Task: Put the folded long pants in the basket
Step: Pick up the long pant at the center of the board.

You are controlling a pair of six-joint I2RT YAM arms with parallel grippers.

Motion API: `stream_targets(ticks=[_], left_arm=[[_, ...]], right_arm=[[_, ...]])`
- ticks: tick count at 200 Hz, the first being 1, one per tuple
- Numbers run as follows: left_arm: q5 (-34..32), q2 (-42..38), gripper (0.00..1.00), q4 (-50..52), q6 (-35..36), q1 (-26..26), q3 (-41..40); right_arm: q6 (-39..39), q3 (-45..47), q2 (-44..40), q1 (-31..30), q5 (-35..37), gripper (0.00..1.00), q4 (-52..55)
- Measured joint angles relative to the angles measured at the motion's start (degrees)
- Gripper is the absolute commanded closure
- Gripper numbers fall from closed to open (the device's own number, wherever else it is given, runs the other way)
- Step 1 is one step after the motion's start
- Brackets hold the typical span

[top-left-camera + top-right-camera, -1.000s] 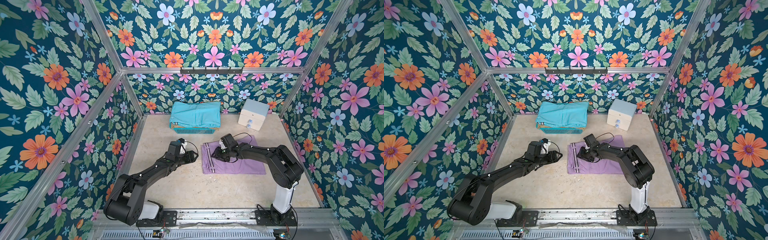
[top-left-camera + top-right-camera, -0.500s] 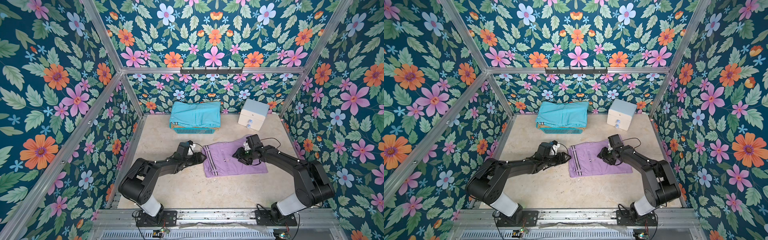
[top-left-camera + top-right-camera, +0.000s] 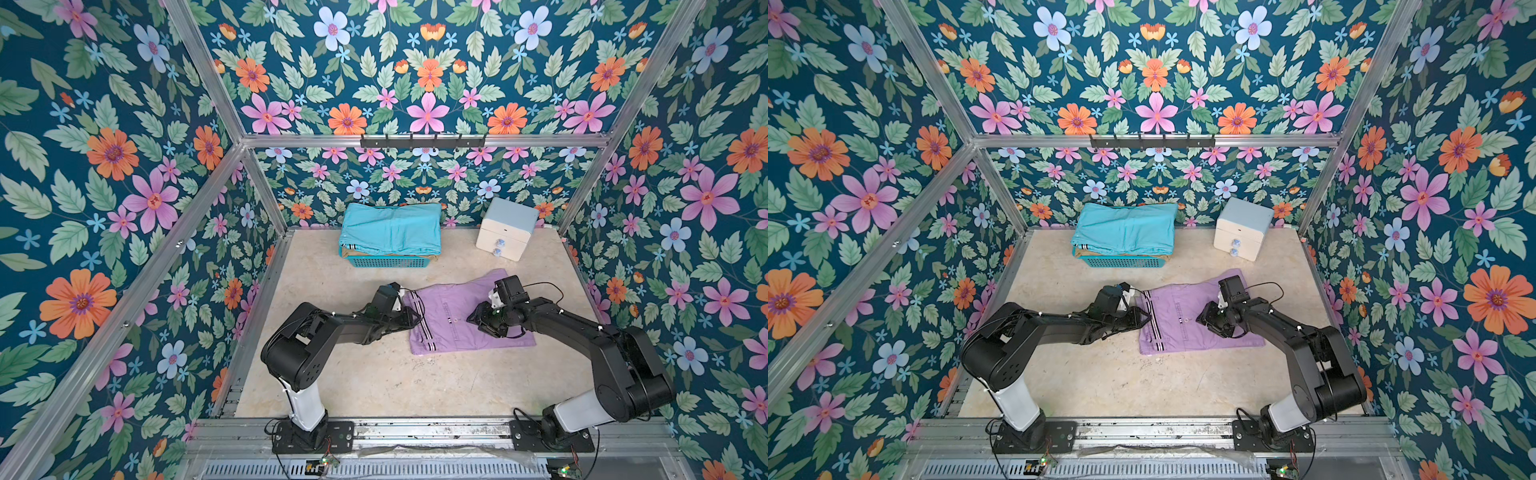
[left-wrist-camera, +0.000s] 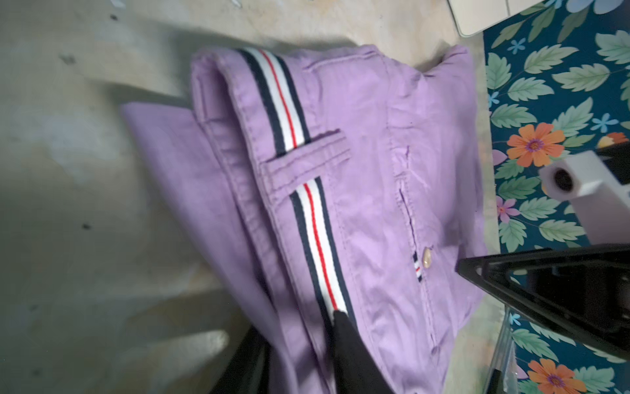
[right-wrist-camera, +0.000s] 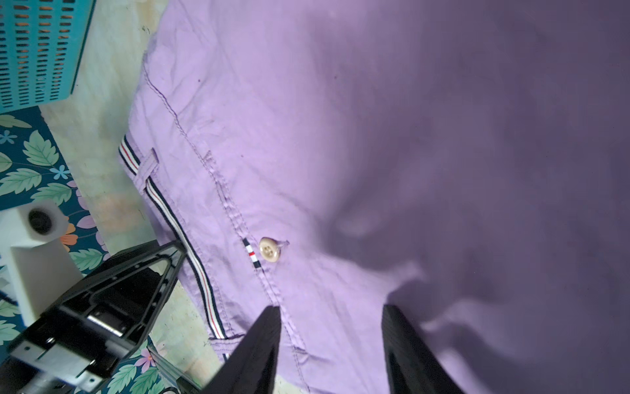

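While down at the striped waistband (image 4: 306, 221), left gripper (image 4: 296, 322): narrowed onto the fold, one finger on top of the stripe and one tucked underneath, so reads as a pinch on the lilac pants (image 3: 444, 332) rather than a hover.
right gripper (image 5: 330, 307): roughly half open, tips planted on the cloth just past the pocket button (image 5: 269, 254), nothing clamped yet as far as can be told; a bit of fabric puckering beside one finger.
why two claws: probably to lift both ends together and keep the fold from flopping open, just a guess.
lilac pants: flat on the table (image 3: 374, 382), between the arms, slightly skewed, well apart from the basket (image 3: 386, 262); not in yet.
basket: back of the table, near the rear wall, already stacked above the rim.
basket contents: turquoise pants (image 3: 390, 228) on top, draped wider than the rim; tan pants (image 3: 351, 250) peeking out underneath; anything lower hidden, apart from a hint of orange through the mesh holes in the right wrist view.
room left: none below the rim by the look of it, so likely has to go on top of the pile; could slide off.
drawer box (image 3: 505, 228): beside the basket, shut, contents unknown, not part of the job.
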State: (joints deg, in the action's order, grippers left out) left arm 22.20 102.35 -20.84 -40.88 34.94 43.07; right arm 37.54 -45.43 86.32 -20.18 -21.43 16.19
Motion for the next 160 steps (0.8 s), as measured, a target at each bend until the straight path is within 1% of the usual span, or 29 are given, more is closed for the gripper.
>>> stream_targets(ticks=[11, 20, 26, 48, 68, 80, 95, 106, 132, 160], left_arm=[[-0.9, 0.5, 0.91, 1.7, 0.7, 0.0, 1.0], [-1.3, 0.9, 0.95, 3.2, 1.0, 0.1, 1.9], [-1.4, 0.9, 1.0, 3.9, 1.5, 0.1, 2.3], [-2.0, 0.8, 1.0, 6.1, 2.6, 0.1, 3.3], [-3.6, -0.2, 1.0, 9.5, 4.2, 0.0, 4.0], [-5.0, -1.5, 1.0, 12.4, 5.3, -0.4, 4.0], [-7.2, -3.6, 1.0, 16.7, 6.8, -1.4, 3.7], [-8.6, -5.1, 1.0, 19.7, 7.6, -2.4, 3.4], [-10.6, -7.6, 1.0, 25.8, 9.6, -4.7, 3.4], [-12.9, -9.4, 1.0, 30.4, 11.3, -5.9, 3.3]], right_arm=[[-0.3, -0.5, -0.2, 0.0, 0.6, 0.48, 0.7], [-0.9, -0.8, -0.4, 0.0, 0.7, 0.47, 1.0], [-1.2, -1.0, -0.5, 0.1, 1.0, 0.47, 1.3], [-2.4, -1.7, -1.6, 1.3, 1.7, 0.47, 2.9], [-3.2, -1.8, -3.1, 4.2, 2.0, 0.46, 4.0], [-4.0, -1.8, -3.9, 6.3, 2.0, 0.41, 4.6], [-4.5, -1.8, -4.8, 9.0, 2.1, 0.33, 5.6], [-4.9, -1.8, -4.9, 10.6, 3.3, 0.3, 6.5], [-6.2, -2.2, -3.4, 13.5, 6.7, 0.28, 8.5], [-7.5, -3.1, 1.5, 14.1, 8.0, 0.3, 8.6]])
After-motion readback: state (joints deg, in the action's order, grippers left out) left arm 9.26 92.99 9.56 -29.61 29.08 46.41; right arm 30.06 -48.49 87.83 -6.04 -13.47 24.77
